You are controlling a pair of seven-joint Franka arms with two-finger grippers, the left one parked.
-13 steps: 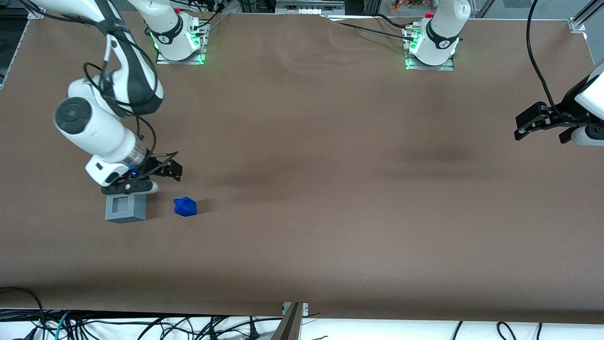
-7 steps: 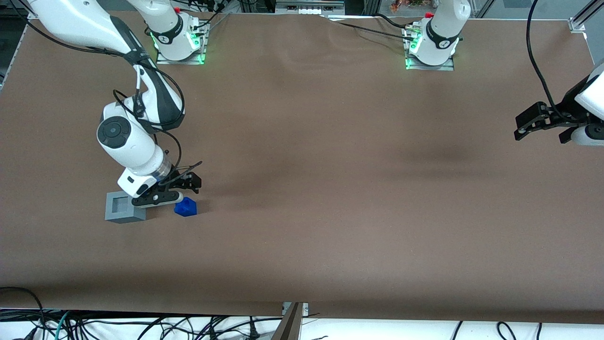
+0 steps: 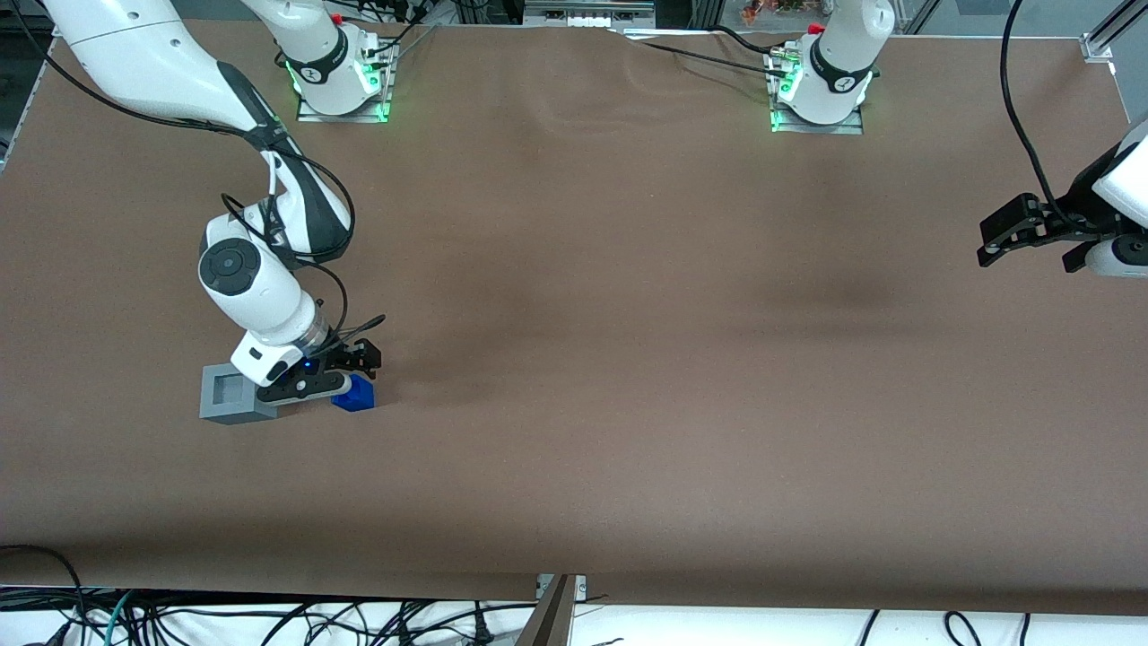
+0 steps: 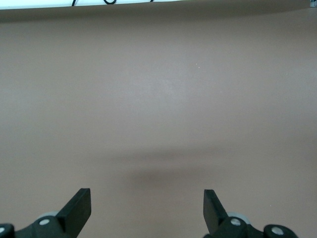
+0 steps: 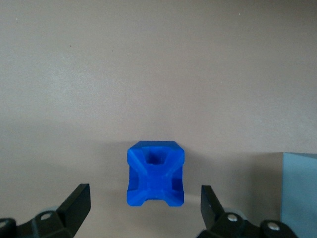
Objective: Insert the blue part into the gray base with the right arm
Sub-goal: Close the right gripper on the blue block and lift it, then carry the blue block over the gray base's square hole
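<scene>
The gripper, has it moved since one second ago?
Yes. The gripper came down over the blue part, fingers open.

a wide table (image 3: 628, 359) covered in plain brown sheet carries a small bright-blue knobby plastic piece (image 3: 359, 396) and, just beside it toward the working arm's end, a light-gray plastic cube (image 3: 230, 397) with its square socket facing up; the black two-finger gripper (image 3: 334, 380) hangs over the blue piece, jaws spread.

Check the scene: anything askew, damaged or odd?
Nothing stands out. The blue part sits intact on the table beside the gray base, whose socket faces up. The gripper hovers open over the part.
</scene>
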